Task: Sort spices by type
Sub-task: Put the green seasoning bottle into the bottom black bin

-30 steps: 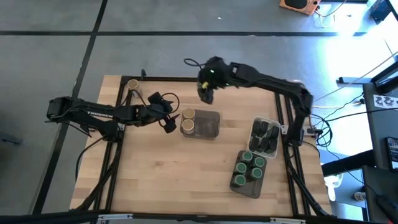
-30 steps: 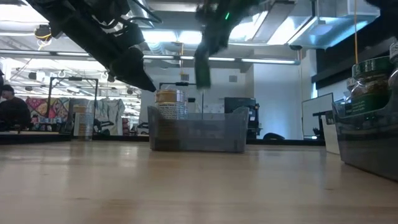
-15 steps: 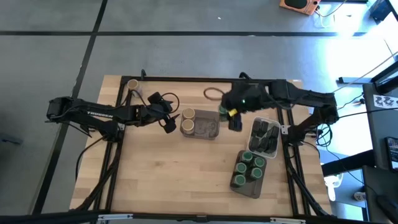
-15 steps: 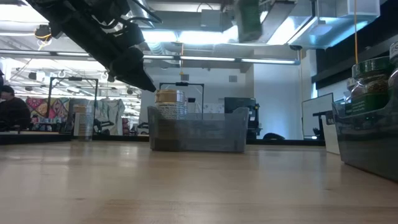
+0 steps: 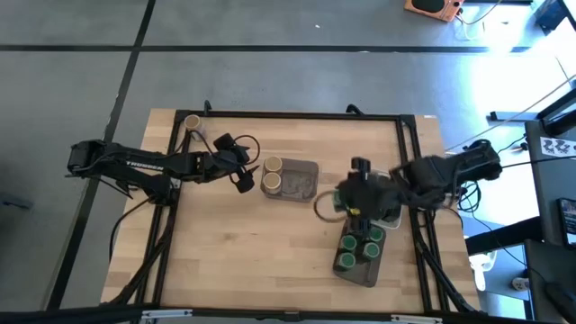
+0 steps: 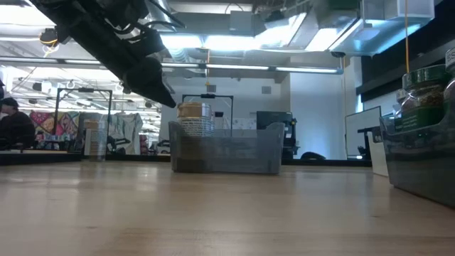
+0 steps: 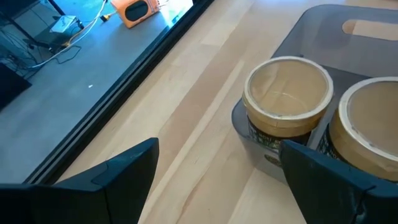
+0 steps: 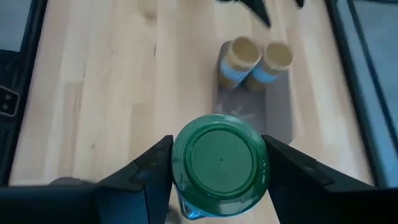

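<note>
Overhead, the right end effector [image 5: 353, 213] grips a green-lidded jar [image 8: 219, 163]; the left end effector [image 5: 247, 174] gapes empty.

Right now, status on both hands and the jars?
Right hand shut on green-lid jar, above green-jar tray. Left hand open beside tan-lid jars. Nothing blocking.

My overhead camera looked straight down, taking in the whole table [image 5: 270, 261] and both of my arms. My low camera sat at tabletop height, facing level across the wood into the room, with the grey tray [image 6: 226, 153] ahead at 12 o'clock. My left wrist camera hung close over that tray [image 7: 348, 25] and its 2 tan-lidded jars [image 7: 287, 102]. My right wrist camera looked down from higher, catching the same tray [image 8: 273, 106] farther off.
</note>
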Available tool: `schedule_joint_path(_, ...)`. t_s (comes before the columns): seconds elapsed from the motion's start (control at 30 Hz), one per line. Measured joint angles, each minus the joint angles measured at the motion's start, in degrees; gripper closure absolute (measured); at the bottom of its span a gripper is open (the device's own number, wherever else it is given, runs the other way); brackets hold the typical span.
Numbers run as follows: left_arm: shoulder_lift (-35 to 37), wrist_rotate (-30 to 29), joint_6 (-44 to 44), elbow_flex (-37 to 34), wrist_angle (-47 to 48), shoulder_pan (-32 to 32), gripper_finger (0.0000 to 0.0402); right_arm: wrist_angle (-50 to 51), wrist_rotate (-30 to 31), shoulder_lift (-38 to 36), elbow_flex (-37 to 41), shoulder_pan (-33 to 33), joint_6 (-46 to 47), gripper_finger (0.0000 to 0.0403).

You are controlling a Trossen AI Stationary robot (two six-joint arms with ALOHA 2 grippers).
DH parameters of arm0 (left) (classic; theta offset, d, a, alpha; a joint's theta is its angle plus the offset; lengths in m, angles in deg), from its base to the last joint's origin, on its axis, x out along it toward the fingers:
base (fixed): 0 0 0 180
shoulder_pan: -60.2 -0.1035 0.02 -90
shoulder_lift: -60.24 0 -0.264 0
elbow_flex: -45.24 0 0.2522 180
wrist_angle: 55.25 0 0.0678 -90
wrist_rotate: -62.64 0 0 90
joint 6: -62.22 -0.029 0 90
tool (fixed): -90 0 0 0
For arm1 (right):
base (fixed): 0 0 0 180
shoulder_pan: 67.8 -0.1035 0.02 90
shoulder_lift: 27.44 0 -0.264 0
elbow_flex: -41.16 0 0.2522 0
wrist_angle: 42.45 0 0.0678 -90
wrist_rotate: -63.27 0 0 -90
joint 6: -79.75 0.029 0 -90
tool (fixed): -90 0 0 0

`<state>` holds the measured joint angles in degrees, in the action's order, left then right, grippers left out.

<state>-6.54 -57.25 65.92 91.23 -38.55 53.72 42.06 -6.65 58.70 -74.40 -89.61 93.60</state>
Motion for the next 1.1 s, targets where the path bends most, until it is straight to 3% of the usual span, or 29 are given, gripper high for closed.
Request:
schedule_joint_path(0.17, 0.0, -1.7, -0.3, 0.0, 0.0, -0.4, 0.0070, -1.3, 2.4, -3.0, 8.5, -7.0, 11.0, 0.0194)
schedule_joint_path(0.63, 0.0, -1.9, 3.6, 0.0, -0.1, -1.5, 0.0070, -22.0, 2.9, -5.3, 24.7, -29.4, 35.7, 0.0194)
schedule_joint_path(0.9, 0.0, -1.9, 5.7, 0.0, -0.2, -1.4, 0.0070, -29.8, 7.9, -5.3, 37.9, -32.7, 44.8, 0.0194)
schedule_joint_path(1.1, 0.0, -1.9, 6.0, 0.0, -0.2, -1.4, 0.0070, -30.8, 7.2, -5.3, 42.7, -32.7, 47.2, 0.0194)
